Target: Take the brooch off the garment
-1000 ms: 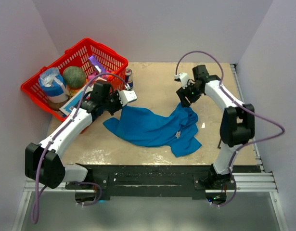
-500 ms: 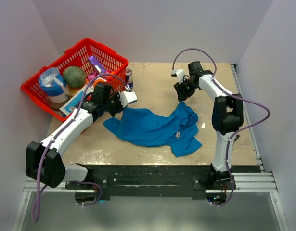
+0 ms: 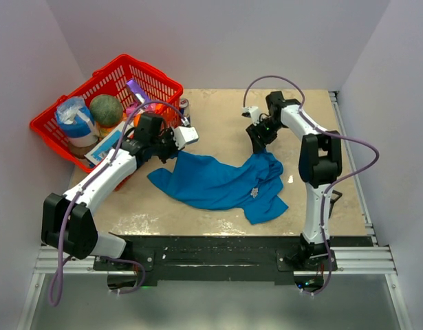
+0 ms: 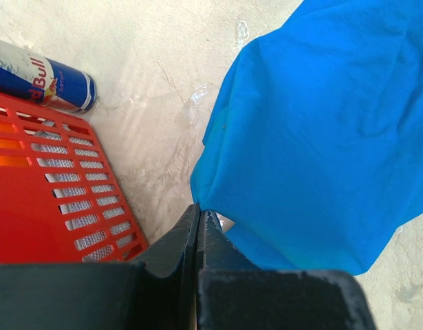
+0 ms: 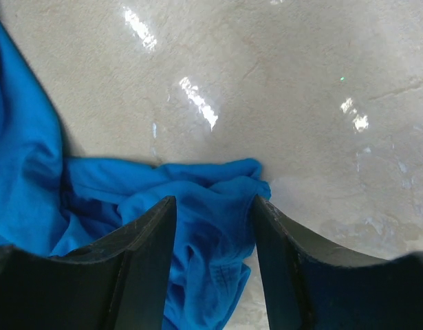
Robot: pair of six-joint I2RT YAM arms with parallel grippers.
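Observation:
The garment (image 3: pixel 214 182) is a bright blue T-shirt, crumpled on the tan table. The brooch (image 3: pixel 254 192), a tiny silvery cluster, sits on its right part and shows in neither wrist view. My left gripper (image 3: pixel 171 151) is at the shirt's far left corner. In the left wrist view its jaws are pressed together (image 4: pixel 199 208), with the garment's edge (image 4: pixel 321 124) running into the tips. My right gripper (image 3: pixel 260 142) is at the shirt's far right corner. It stands open (image 5: pixel 213 201), its fingers on either side of a bunched fold of blue cloth (image 5: pixel 211 227).
A red basket (image 3: pixel 156 77) full of goods stands at the back left, its wall (image 4: pixel 53 199) close beside my left gripper. A Red Bull can (image 3: pixel 184 108) (image 4: pixel 42 75) stands next to it. A small white scrap (image 3: pixel 290 179) lies right of the shirt.
My right arm has swung left, its elbow folding in, and its gripper has shifted left over the shirt's far right corner. The left gripper has barely moved, still shut.

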